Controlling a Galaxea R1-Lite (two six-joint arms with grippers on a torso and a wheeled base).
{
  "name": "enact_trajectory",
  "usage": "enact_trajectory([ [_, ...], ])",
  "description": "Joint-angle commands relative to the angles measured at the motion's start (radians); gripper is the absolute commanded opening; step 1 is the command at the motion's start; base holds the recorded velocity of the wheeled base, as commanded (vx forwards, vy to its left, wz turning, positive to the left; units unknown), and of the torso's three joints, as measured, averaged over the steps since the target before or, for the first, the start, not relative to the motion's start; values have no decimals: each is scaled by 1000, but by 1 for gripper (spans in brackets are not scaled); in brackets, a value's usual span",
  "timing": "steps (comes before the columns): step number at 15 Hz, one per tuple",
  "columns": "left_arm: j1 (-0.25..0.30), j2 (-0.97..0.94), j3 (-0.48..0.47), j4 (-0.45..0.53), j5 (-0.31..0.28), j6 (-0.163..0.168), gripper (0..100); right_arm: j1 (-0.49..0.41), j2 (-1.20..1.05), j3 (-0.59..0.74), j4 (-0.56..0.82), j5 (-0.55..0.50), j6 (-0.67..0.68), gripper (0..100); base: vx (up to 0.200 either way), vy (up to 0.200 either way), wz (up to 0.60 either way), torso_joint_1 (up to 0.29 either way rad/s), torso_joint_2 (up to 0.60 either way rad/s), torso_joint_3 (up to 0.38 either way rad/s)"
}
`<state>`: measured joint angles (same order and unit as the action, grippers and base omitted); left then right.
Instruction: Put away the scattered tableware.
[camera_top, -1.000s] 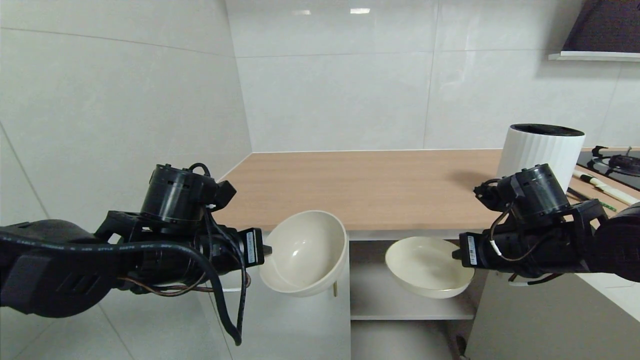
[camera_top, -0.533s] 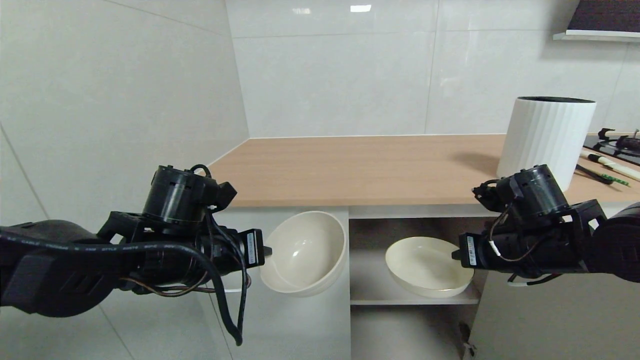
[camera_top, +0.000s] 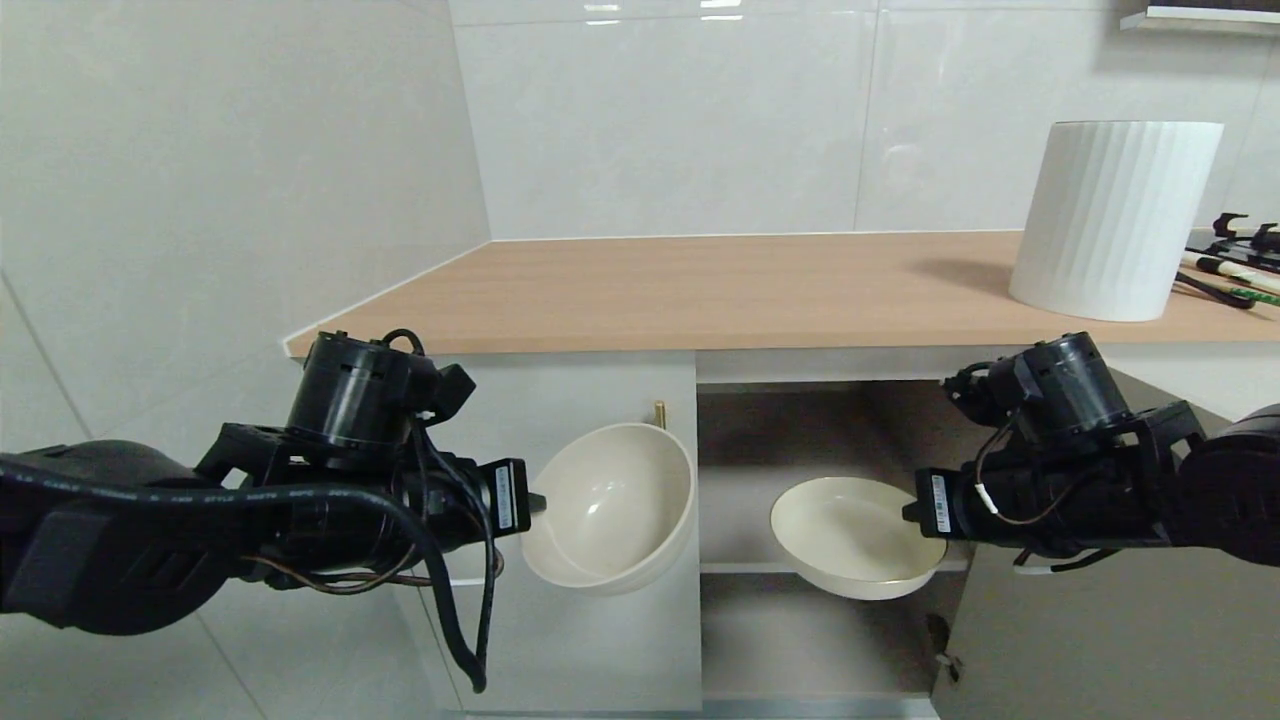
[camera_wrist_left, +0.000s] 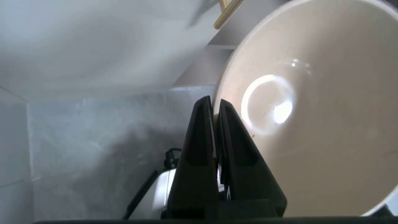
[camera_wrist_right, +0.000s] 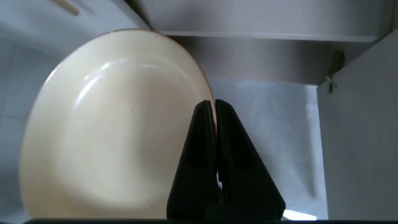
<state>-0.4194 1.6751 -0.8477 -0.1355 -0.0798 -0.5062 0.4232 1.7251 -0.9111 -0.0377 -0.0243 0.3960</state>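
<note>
A deep cream bowl hangs tilted in front of the closed left cabinet door, and my left gripper is shut on its rim. The left wrist view has the same bowl pinched between the black fingers. A shallow cream plate is held by its rim in my right gripper, in front of the open cabinet at shelf height. In the right wrist view the plate sits clamped by the fingers.
An open cabinet with a shelf lies below the wooden countertop. A brass knob sits on the closed door. A white ribbed container and utensils stand on the counter's right. The open door is at the right.
The head view has dropped, so the countertop and container sit higher in the picture and more of the cabinet shows. Both grippers still hold their dishes in the same pose.
</note>
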Motion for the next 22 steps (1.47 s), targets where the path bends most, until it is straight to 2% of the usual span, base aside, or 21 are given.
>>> enact_trajectory([
  [1, -1, 2, -1, -1, 0, 0, 0, 0, 7, -2, -1, 0, 0, 0, 0, 0, 0, 0, 0, 0],
  [6, 1, 3, -1, -1, 0, 0, 0, 0, 96, -2, -65, 0, 1, 0, 0, 0, 0, -37, 58, 49],
  [8, -1, 9, -1, -1, 0, 0, 0, -3, 208, -2, -140, -23, 3, 0, 0, 0, 0, -18, 30, 25],
  [11, -4, 15, -2, -3, 0, 0, 0, -37, 470, -74, -315, -129, 11, 0, 0, 0, 0, 0, 0, 0],
  [14, -4, 15, -2, -1, 2, 0, 0, -69, 653, -235, -315, -214, 9, 0, 0, 0, 0, 0, 0, 0],
  [18, -4, 17, -2, -3, 0, 0, 0, -95, 734, -327, -309, -258, 7, 0, 0, 0, 0, 0, 0, 0],
  [22, -4, 17, -4, -3, 0, 0, 0, -98, 821, -534, -117, -276, 4, 0, 0, 0, 0, 0, 0, 0],
])
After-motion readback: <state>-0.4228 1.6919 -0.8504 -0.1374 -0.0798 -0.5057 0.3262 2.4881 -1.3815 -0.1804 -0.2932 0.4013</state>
